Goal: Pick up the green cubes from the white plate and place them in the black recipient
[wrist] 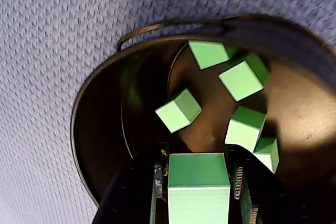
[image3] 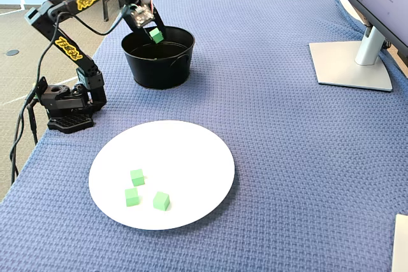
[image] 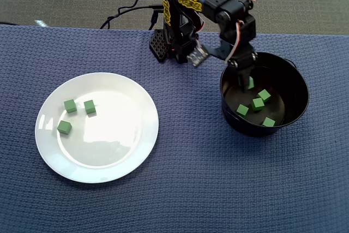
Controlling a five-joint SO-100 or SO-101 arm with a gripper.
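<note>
Holding one green cube (wrist: 198, 187) between its fingers, the gripper (image: 248, 83) hangs over the black recipient (image: 297, 88).

In the wrist view the held cube sits pinched between the two jaws, just above the pot's open mouth, and the fixed view shows it (image3: 155, 35) level with the rim. Loose green cubes (image: 258, 103) lie on the pot's shiny floor: the overhead view shows four, the wrist view five. The pot stands on the blue woven cloth (image: 207, 189) near its far edge in the overhead view, right of the arm's base (image: 159, 45). The white plate (image: 125, 151) lies well apart, toward the cloth's left edge, with three cubes (image: 70, 106) clustered near its left rim.
</note>
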